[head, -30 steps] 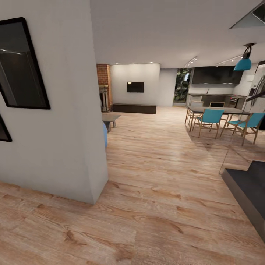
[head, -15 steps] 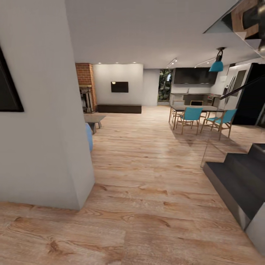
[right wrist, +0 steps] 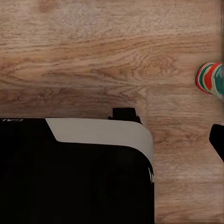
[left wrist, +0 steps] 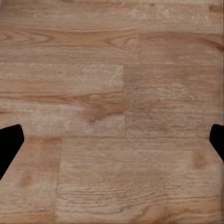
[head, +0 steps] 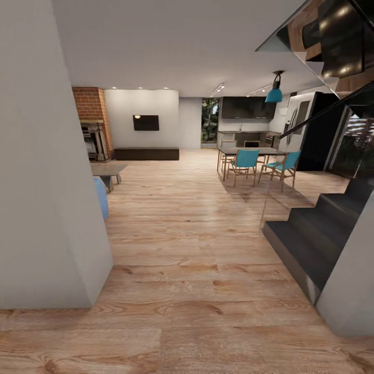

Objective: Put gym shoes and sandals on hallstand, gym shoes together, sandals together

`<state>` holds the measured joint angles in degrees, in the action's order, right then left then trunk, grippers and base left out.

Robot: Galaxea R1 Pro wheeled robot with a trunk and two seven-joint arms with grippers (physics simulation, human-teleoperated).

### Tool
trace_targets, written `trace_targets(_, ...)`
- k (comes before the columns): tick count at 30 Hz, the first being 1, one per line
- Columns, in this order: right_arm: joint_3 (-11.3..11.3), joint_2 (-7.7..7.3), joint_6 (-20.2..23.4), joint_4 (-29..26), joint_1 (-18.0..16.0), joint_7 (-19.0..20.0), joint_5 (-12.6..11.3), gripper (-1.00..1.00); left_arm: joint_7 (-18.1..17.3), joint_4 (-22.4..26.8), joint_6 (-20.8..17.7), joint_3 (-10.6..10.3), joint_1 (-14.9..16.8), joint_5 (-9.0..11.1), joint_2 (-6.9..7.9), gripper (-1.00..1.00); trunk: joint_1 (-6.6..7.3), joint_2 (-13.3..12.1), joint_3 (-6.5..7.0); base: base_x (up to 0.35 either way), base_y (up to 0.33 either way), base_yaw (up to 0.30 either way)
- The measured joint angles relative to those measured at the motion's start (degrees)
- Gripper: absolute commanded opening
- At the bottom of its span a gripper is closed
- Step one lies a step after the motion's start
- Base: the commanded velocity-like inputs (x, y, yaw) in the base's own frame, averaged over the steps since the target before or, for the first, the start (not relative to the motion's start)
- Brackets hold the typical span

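Robot travelling, searching for shoes and rack. Head view facing wood-plank floor (head: 208,249), wall corner (head: 47,208), dark stairs (head: 311,239). Left gripper (left wrist: 112,140) hanging over bare planks, jaws spread, holding nothing. Right jaws: cannot tell. Red-green-white edge (right wrist: 212,78) beside robot base (right wrist: 74,172), possibly gym shoe. Next: turn, locate footwear.

Wood-plank flooring (head: 197,249) is stretching toward a dining table (head: 249,151) with teal chairs (head: 244,161). A white wall (head: 41,197) is standing at the left, dark stairs (head: 311,234) are rising at the right. Ceiling spotlights are glowing above the TV wall beside a brick fireplace (head: 93,122).
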<state>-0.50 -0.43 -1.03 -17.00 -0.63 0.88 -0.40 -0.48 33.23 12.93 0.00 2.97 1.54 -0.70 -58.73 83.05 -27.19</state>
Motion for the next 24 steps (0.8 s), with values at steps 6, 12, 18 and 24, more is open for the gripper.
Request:
trace_targets(6,-0.04,-0.05,0.0,0.0,-0.01,0.0,0.0,1.0,0.01,0.0,0.0,0.0,0.0,-0.02,0.0,1.0,0.0,0.0,0.0,0.0,0.0,-0.296)
trace_targets(12,-0.05,-0.09,0.0,0.0,0.02,0.0,0.0,1.0,0.02,0.0,0.0,0.0,-0.01,-0.03,0.0,1.0,0.0,0.0,0.0,0.0,0.0,-0.299)
trace_targets(18,-0.05,-0.1,0.0,0.0,0.0,0.0,0.0,1.0,0.0,0.0,0.0,-0.02,-0.02,-0.03,0.0,1.0,0.0,0.0,0.0,0.0,0.0,-0.3)
trace_targets(24,-0.05,-0.1,0.0,0.0,0.01,0.0,0.0,1.0,0.0,0.0,0.0,-0.01,0.0,-0.03,0.0,1.0,0.0,0.0,0.0,0.0,0.0,-0.3)
